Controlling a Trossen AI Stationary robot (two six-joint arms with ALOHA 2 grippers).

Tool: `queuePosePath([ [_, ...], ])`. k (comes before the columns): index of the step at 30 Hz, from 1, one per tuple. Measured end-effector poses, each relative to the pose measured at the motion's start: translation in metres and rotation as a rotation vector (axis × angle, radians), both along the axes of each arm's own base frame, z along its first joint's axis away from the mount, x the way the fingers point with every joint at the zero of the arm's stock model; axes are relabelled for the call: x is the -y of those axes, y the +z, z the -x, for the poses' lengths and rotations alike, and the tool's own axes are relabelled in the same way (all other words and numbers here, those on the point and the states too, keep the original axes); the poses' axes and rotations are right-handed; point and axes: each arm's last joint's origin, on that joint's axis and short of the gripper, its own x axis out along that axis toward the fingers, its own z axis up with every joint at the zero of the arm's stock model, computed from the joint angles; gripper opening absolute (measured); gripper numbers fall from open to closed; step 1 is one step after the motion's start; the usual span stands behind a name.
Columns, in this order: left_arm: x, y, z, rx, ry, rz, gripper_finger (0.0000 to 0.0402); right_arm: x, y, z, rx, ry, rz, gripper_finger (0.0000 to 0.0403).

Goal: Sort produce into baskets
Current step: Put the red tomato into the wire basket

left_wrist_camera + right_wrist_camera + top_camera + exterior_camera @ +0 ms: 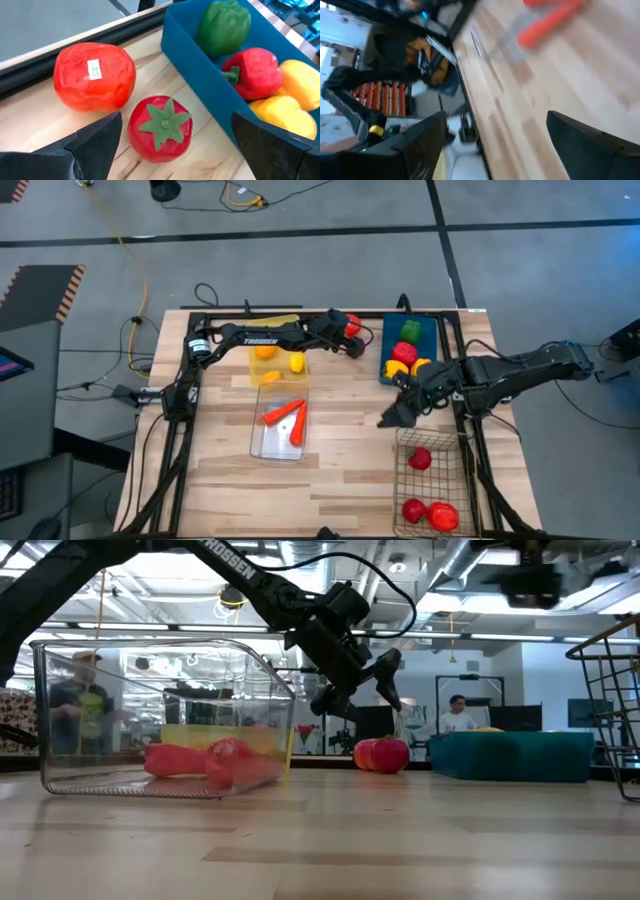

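Note:
Two red tomatoes lie on the table at the far edge, left of the dark blue bin (430,330): a large one with a white sticker (95,75) and a smaller one with a green calyx (160,127). They show as one red patch in the high view (351,326). My left gripper (352,340) is open just above them, its fingers on either side of the smaller tomato without touching it; the low view (358,690) shows it clear above. My right gripper (392,418) is open and empty over the table, between the clear bin (262,442) and the wire basket (405,480).
The blue bin holds a green pepper (222,25), a red pepper (255,72) and yellow peppers (295,95). The yellow bin (275,323) holds an orange and a lemon. The clear bin holds carrots (285,418). The wire basket holds red produce (420,458). Bare wood lies at the table's near left.

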Motion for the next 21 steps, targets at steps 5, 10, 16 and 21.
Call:
queuePosePath([
  [5, 0.0, 0.015, -0.006, 0.026, -0.103, -0.024, 0.0359, 0.01, 0.009, -0.007, 0.17, 0.004, 0.159, 0.0372],
  [10, -0.001, 0.039, -0.012, 0.019, -0.181, -0.089, 0.0359, 0.021, 0.013, -0.009, 0.255, 0.02, 0.3, 0.0372],
  [16, -0.019, 0.074, -0.004, -0.105, -0.206, -0.194, 0.0359, 0.037, 0.013, -0.01, 0.249, -0.034, 0.348, 0.0372],
  [21, -0.043, 0.105, 0.01, -0.161, -0.196, -0.259, 0.0359, 0.05, 0.01, -0.009, 0.219, -0.084, 0.377, 0.0372],
])
